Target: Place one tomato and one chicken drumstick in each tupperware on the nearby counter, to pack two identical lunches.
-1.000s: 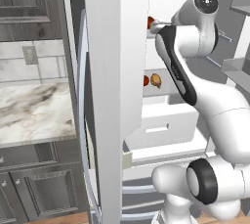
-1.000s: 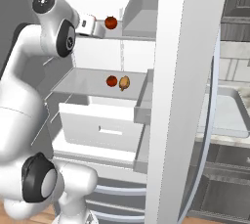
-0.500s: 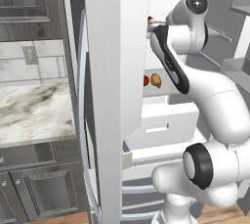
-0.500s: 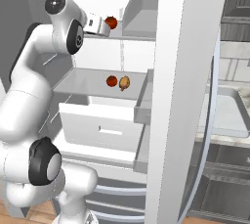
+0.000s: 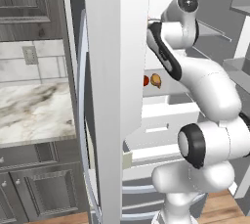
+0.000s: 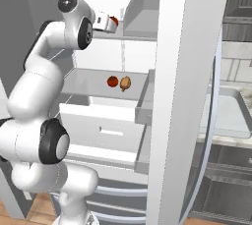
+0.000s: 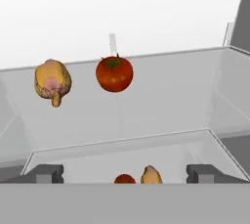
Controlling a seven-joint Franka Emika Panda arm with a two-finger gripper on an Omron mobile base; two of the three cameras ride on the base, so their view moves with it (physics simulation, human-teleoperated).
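Chicken drumstick (image 7: 52, 83) lies on the left of the upper fridge shelf (image 7: 161, 98), and a tomato (image 7: 114, 73) sits to its right, near but apart. On the lower shelf (image 6: 88, 82) rest 1 more tomato (image 6: 112, 81) and 1 more drumstick (image 6: 125, 83), just beside each other. The gripper (image 7: 124, 173) is spread wide with nothing between its fingers (image 7: 45, 173), facing the upper shelf. The counter (image 5: 34, 113) is left of the fridge door (image 5: 117, 76).

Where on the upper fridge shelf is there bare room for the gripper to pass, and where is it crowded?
In the hand view, the upper shelf lies bare right of the tomato, out to the side wall, and in front of both foods toward its front edge. The crowded part is the back left, where the chicken drumstick sits beside the tomato with a narrow gap.
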